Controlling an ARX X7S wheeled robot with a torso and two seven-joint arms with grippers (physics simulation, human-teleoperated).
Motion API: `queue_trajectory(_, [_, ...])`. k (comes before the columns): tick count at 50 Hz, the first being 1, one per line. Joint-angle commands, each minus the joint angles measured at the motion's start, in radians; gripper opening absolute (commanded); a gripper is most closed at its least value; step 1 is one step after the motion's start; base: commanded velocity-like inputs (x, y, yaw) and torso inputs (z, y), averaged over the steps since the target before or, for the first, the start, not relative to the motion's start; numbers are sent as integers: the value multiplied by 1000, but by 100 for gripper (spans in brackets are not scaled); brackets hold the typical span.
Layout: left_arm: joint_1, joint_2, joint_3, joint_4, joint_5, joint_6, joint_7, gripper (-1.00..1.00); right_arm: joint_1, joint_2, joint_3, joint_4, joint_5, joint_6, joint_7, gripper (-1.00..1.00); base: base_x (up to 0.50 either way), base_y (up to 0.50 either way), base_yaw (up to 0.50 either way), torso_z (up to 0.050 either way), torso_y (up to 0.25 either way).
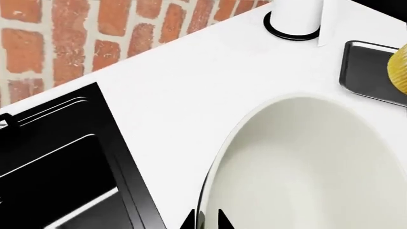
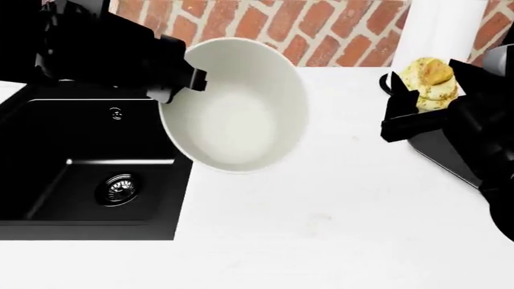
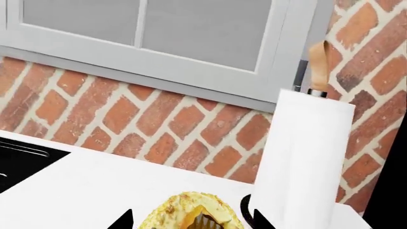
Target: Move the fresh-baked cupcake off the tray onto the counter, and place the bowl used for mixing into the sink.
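My left gripper (image 2: 183, 83) is shut on the rim of the bowl (image 2: 241, 114). It holds the bowl tilted, off-white inside showing, above the counter (image 2: 337, 211) beside the sink (image 2: 48, 180). In the left wrist view the bowl (image 1: 305, 167) has its rim between the fingertips of my left gripper (image 1: 205, 222). Over the tray (image 2: 446, 158) my right gripper (image 2: 419, 101) is shut on the cupcake (image 2: 430, 81). The right wrist view shows the cupcake (image 3: 184, 212) between the tips of that gripper (image 3: 194, 220). The tray (image 1: 365, 71) and the cupcake's wrapper (image 1: 399, 69) also show in the left wrist view.
A tall white paper-towel roll (image 2: 442, 30) stands against the brick wall behind the tray. The sink has a round metal drain (image 2: 119, 188), and its edge (image 1: 117, 157) lies just beside the bowl. White counter stretches in front of the bowl.
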Motion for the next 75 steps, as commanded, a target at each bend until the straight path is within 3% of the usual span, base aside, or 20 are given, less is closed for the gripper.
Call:
queue_trajectory(1, [-1, -10, -7, 1, 2, 6, -6, -100, -1, 1, -5, -8, -24, 0, -19, -100, 0, 500, 0, 0, 0])
queue_trajectory(22, [19, 8, -3, -10, 31, 16, 11, -100, -35, 7, 8, -5, -39, -35, -29, -100, 0, 496, 0, 0, 0])
queue_trajectory(75, [40, -41, -4, -10, 32, 41, -23, -100, -5, -19, -30, 0, -55, -43, -49, -100, 0, 0, 0, 0, 0])
